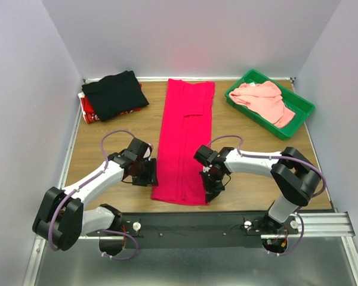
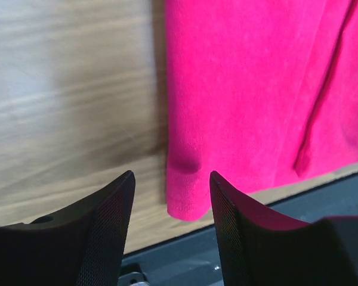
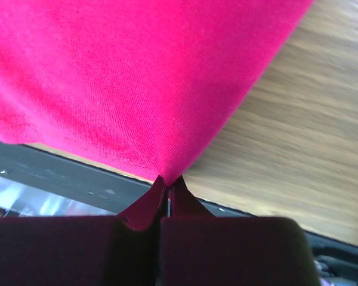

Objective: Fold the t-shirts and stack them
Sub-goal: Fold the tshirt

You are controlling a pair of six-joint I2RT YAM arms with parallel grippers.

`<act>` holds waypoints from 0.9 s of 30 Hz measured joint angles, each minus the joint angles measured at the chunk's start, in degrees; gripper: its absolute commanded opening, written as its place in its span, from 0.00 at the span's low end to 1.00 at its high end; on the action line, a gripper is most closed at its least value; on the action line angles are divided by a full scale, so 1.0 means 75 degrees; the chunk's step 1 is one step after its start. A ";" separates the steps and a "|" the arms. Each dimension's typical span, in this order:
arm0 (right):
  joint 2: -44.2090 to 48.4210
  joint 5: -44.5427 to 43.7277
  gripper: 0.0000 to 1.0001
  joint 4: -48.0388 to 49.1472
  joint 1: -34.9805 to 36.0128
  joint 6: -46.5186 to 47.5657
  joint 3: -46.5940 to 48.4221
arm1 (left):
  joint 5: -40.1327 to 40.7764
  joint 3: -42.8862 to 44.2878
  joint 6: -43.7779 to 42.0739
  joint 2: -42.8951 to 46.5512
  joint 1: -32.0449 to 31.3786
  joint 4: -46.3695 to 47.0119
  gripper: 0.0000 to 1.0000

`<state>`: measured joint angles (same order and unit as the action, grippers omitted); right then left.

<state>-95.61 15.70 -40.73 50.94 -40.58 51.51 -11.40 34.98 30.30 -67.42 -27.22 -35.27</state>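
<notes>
The crimson-magenta t-shirt (image 1: pixel 183 140) lies folded into a long strip down the middle of the table. My right gripper (image 1: pixel 210 192) is shut on its near right corner (image 3: pixel 169 170). My left gripper (image 1: pixel 150 177) is open at the near left corner (image 2: pixel 188 196), which lies between the fingers (image 2: pixel 110 208) with no grip. A folded black t-shirt (image 1: pixel 114 93) sits on a stack at the back left. The salmon-pink t-shirt (image 1: pixel 265 99) lies crumpled in the green tray (image 1: pixel 298 107) at the back right.
A folded red patterned cloth (image 1: pixel 87 109) shows under the black shirt. The dark front rail (image 1: pixel 227 223) runs along the near table edge just to the near side of both grippers. Purple walls close in the sides and back.
</notes>
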 measured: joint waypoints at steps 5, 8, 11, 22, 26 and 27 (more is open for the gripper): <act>0.0087 -0.0315 0.01 -0.0370 -0.0009 -0.0079 0.0000 | -0.0146 -0.0055 0.0236 0.0000 -0.0463 0.0015 0.59; 0.0105 -0.0443 0.01 -0.0510 -0.0050 -0.0105 0.0009 | -0.0175 -0.0058 0.0373 0.0000 -0.0635 0.0041 0.56; 0.0105 -0.0522 0.01 -0.0612 -0.0093 -0.0128 0.0026 | -0.0175 -0.0111 0.0562 0.0020 -0.0740 0.0044 0.55; 0.0105 -0.0612 0.01 -0.0758 -0.0149 -0.0140 0.0038 | -0.0227 -0.0475 0.1207 0.0216 -0.1250 0.0198 0.40; 0.0105 -0.0624 0.01 -0.0769 -0.0157 -0.0143 0.0038 | -0.0259 -0.0580 0.1343 0.0213 -0.1361 0.0277 0.34; 0.0105 -0.0627 0.01 -0.0772 -0.0157 -0.0154 0.0038 | -0.0268 -0.0612 0.1373 0.0213 -0.1390 0.0303 0.34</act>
<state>-94.83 11.00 -46.52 49.76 -41.74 51.79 -13.41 30.39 40.60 -65.82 -37.65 -32.99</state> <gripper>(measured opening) 0.014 0.370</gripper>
